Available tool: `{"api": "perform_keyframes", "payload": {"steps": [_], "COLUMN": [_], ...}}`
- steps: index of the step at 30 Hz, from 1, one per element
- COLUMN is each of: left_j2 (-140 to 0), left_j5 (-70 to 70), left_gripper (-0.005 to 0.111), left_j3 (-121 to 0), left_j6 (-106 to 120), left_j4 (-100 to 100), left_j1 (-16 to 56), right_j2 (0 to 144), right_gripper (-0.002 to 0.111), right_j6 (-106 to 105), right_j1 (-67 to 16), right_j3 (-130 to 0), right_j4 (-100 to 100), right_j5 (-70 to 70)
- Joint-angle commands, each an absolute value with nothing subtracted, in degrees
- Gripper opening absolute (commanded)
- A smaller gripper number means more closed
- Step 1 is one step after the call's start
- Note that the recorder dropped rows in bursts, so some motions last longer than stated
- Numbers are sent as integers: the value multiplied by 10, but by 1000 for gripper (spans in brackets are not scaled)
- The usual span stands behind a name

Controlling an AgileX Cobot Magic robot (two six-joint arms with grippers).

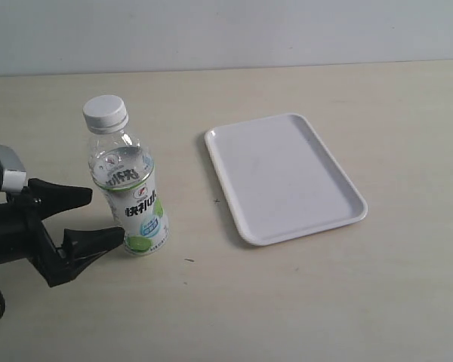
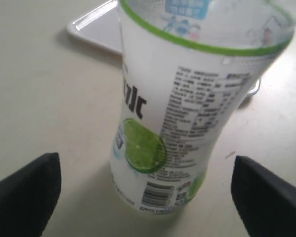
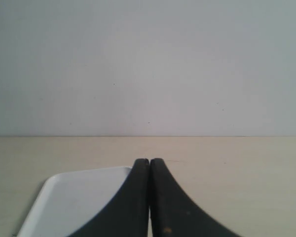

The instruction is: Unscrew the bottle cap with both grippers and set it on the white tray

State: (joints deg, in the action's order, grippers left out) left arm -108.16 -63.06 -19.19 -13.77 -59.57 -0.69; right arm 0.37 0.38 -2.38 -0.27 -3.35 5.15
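While capped and upright, clear bottle [image 1: 132,200] shows ribbed white cap [image 1: 106,113].

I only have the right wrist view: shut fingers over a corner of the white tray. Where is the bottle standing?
Observer: The bottle stands upright on the table, to the left of the white tray in the exterior view and apart from it.
Operator: Is the cap on it?
Observer: Yes, the bottle cap sits on the neck.
Operator: What about the left gripper?
Observer: The left gripper is open and faces the bottle's lower part. Its wrist view shows a gap on each side.
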Motion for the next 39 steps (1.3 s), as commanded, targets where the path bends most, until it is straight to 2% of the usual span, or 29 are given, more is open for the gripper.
{"api": "perform_keyframes", "payload": {"steps": [1, 9, 18, 39], "left_j2": [-1106, -1157, -1188, -1253], "left_j5": [-677, -700, -691, -697], "left_gripper": [89, 89, 89, 89], "left_j3": [-193, -234, -271, -316], "left_j6": [-54, -4, -4, -5], "left_j4": [-597, -612, -567, -584], "left_j1": [-4, 2, 63, 63], "right_j2": [0, 0, 0, 0], "right_gripper": [0, 0, 0, 0], "right_j6": [0, 0, 0, 0], "right_j1": [-20, -20, -20, -20], "right_j3": [0, 0, 0, 0], "right_j4": [-35, -35, -35, -35], "right_j5": [49, 49, 49, 49]}}
